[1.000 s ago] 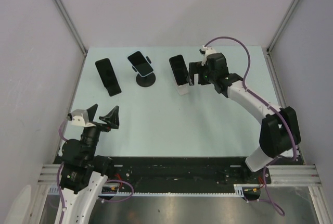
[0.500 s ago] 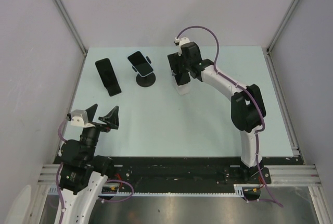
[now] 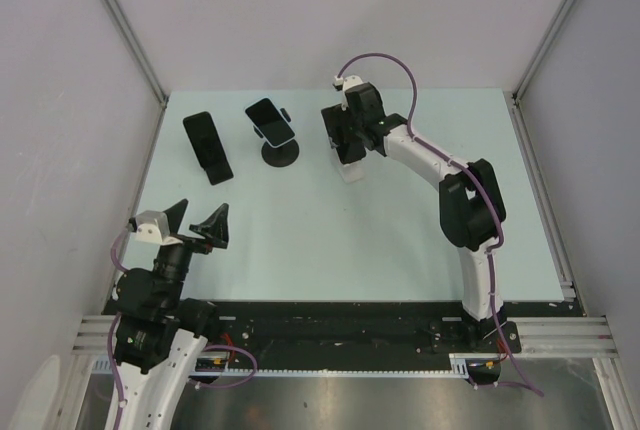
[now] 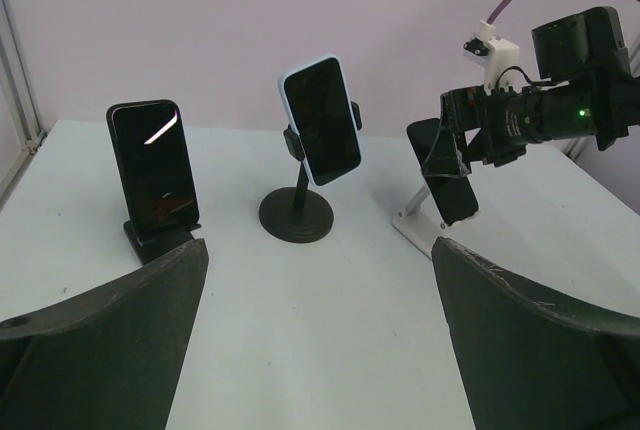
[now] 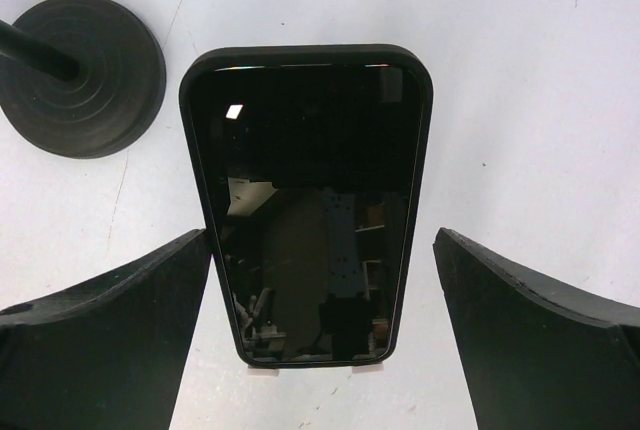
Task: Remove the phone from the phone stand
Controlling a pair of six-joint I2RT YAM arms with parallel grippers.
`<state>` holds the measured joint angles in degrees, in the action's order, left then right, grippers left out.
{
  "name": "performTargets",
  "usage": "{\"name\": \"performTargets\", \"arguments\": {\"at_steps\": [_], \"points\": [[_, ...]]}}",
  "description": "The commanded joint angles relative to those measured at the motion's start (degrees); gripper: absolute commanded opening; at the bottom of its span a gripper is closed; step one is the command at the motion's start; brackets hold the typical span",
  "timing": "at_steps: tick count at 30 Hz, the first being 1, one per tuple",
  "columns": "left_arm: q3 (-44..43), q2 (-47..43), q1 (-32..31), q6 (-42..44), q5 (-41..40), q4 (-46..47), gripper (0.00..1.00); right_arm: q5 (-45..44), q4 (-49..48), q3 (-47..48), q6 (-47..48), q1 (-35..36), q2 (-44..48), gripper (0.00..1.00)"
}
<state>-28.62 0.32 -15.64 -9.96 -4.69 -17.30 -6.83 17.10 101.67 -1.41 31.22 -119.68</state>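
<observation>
The phone (image 5: 310, 160) leans on its white stand (image 4: 413, 229) at the far side of the table (image 3: 400, 240). It is the rightmost of three phones in a row. Its screen is dark and it wears a black case.

Our right gripper (image 5: 322, 240) hangs over this phone with its jaws wide, one finger on each side of the lower half of the screen. In the right wrist view, one finger (image 5: 110, 330) lies just beside the phone's edge, and we cannot tell whether it touches. The other finger (image 5: 540, 335) stands apart from the phone, with bare table showing between them. Nothing is gripped. From above, the right arm reaches from its base across the table to the far side, and the gripper covers most of the phone.

The middle phone (image 4: 322, 120), in a pale blue case, sits clamped and tilted on a black stand with a round base (image 4: 296, 218). That base is also in the corner of the right wrist view, near our phone. The left phone (image 4: 150, 165) stands almost upright on a low black stand (image 4: 160, 240), well apart from the other two.

Our left gripper (image 3: 197, 218) rests at the near left above its base, well apart from all three phones. Its jaws are wide and hold nothing.
</observation>
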Motion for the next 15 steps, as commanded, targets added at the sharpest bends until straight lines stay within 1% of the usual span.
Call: {"name": "performTargets", "arguments": {"at_steps": [1, 9, 15], "points": [[-2.2, -1.3, 0.3, 1.1, 1.2, 0.8, 1.0, 0.3, -0.8, 1.2, 0.1, 0.1, -0.7, 1.0], [-2.2, -1.4, 0.4, 1.0, 1.0, 0.9, 1.0, -0.6, -0.8, 0.5, -0.1, 0.7, -1.0, 1.0], [-2.2, -1.5, 0.4, 1.0, 1.0, 0.7, 1.0, -1.2, -1.4, -0.2, -0.9, 1.4, -1.0, 0.93]]}}
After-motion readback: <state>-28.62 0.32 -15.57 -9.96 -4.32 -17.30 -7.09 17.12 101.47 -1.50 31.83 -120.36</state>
